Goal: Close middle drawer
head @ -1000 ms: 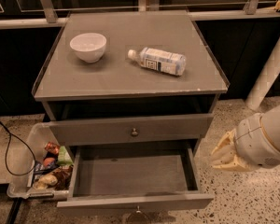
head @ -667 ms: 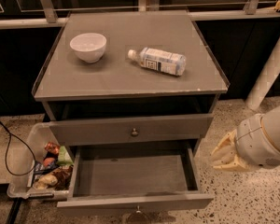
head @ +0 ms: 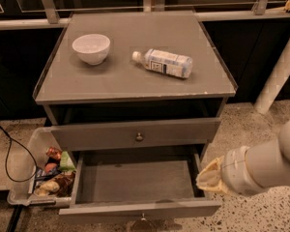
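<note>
Tip: mid drawer [head: 111, 210] sits pulled right out at the bottom w/ gripper [head: 210, 178] by its right front corner (spread or pinched, can't tell tbh), so imo press the front's centre & push straight back under the top drawer [head: 96, 135], no skewing.

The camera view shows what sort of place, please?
Likely an office break area: bowl and bottle on a drawer cabinet, snack bin beside it. Gripper sits right of the open middle drawer.
</note>
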{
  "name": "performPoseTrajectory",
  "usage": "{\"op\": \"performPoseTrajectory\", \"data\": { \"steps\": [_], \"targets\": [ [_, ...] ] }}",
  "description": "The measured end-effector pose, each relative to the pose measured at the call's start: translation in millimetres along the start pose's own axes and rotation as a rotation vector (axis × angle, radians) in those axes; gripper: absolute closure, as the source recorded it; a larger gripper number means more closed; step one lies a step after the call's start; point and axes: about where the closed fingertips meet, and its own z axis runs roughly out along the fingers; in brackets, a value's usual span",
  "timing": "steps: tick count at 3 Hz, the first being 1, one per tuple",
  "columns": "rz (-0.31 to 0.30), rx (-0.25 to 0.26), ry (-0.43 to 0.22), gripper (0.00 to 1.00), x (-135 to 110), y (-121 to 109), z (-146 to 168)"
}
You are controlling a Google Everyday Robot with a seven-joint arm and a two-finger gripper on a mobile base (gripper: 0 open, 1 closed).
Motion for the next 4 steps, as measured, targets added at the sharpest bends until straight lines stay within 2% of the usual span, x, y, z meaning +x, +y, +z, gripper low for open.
{"op": "performPoseTrajectory", "data": {
  "steps": [1,2,3,4],
  "targets": [
    [0.021,0.050,-0.049,1.00,16.2,-4.0,49.1],
    [0.049,0.087,-0.061,1.00,43.4,-28.5,99.1],
    [0.049,0.087,-0.061,1.00,43.5,-28.5,99.3],
    [0.095,0.033,-0.040,1.00,58.7,-24.2,131.8]
  ]
}}
